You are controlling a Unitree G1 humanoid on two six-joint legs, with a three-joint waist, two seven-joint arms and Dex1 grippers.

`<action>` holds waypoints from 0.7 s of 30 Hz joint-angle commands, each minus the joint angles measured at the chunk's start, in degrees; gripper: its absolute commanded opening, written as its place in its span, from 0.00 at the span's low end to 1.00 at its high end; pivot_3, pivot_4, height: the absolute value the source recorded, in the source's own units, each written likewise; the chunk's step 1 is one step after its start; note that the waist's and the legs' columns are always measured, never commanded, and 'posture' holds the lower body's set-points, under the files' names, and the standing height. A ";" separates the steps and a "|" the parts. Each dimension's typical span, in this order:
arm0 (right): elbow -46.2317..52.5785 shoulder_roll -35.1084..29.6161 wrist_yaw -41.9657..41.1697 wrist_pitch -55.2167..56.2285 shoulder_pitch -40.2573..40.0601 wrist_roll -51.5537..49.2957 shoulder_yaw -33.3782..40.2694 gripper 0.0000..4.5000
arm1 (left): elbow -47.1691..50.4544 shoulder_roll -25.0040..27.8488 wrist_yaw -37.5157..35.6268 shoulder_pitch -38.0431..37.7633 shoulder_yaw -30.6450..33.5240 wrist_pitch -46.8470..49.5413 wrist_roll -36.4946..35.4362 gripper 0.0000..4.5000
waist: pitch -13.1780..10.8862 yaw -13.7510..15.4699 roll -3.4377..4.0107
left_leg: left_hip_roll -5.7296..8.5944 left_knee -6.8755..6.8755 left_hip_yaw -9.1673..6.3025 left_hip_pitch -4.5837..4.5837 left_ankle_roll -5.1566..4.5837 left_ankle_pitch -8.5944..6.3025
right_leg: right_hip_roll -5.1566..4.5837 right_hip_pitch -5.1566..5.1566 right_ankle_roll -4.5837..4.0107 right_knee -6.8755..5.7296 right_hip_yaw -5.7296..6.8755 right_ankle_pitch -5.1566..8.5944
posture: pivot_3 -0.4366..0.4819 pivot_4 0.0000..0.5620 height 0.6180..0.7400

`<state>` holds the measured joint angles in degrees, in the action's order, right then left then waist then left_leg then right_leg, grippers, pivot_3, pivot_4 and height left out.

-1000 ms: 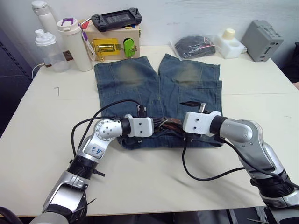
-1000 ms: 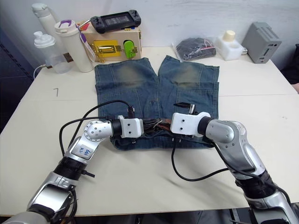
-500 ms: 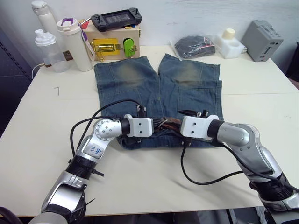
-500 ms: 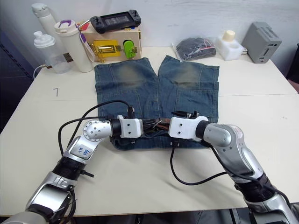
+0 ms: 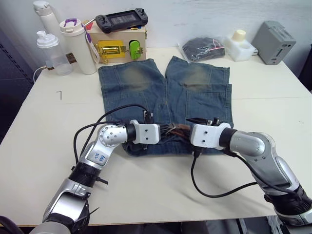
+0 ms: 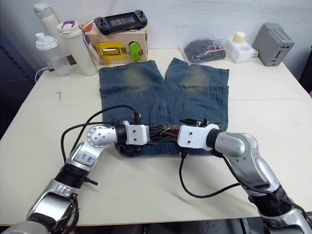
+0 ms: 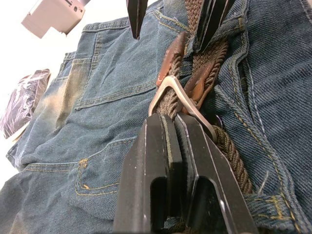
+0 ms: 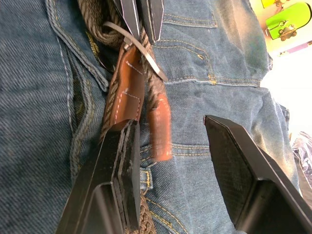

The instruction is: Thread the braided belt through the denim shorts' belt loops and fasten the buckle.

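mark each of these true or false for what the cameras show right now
1. The left end effector is shut at the buckle. True.
2. The right end effector is shut on the braided belt. False: its fingers are spread open around the leather tip.
3. The denim shorts hang off the table edge. False: they lie flat on the table.
4. A game console sits on the wooden box. True.
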<state>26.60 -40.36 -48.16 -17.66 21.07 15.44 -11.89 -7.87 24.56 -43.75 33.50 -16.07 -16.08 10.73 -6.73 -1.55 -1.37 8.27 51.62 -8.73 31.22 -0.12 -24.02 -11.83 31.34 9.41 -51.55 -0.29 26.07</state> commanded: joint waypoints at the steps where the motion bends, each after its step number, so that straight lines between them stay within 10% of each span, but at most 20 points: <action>1: 3.23 -0.06 0.35 -0.75 -0.01 -0.58 1.20 0.52 | 0.09 -0.62 -0.78 0.17 0.12 2.12 -2.00 0.00 | 0.00 0.00 0.00 | 0.00 0.00 0.00 0.00 0.00 0.00 | 0.00 0.00 0.00 0.00 0.00 0.00 | 0.48 0.27 0.22; 16: 0.11 2.37 4.48 -0.34 1.46 3.46 -2.59 0.52 | 1.88 -0.81 -1.93 0.16 -0.31 1.79 -2.77 0.00 | 0.00 0.01 0.00 | 0.00 0.00 0.00 0.02 0.00 0.00 | 0.00 0.00 0.00 0.00 0.00 0.00 | 0.48 0.27 0.22; 21: -0.32 2.91 4.55 -0.62 1.58 3.89 -3.19 0.14 | 2.17 -0.66 -1.67 -0.07 -0.08 1.84 -2.69 0.00 | 0.00 0.02 0.00 | 0.01 0.01 -0.01 0.02 -0.01 0.00 | 0.00 0.01 0.00 -0.01 -0.01 0.00 | 0.48 0.27 0.22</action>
<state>25.06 -37.51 -44.26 -18.75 22.00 19.07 -15.79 -7.52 23.97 -45.11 33.50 -15.66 -13.87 8.61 -6.73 -1.53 -1.37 8.27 51.63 -8.73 31.24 -0.13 -24.02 -11.83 31.35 9.41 -51.56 -0.30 26.07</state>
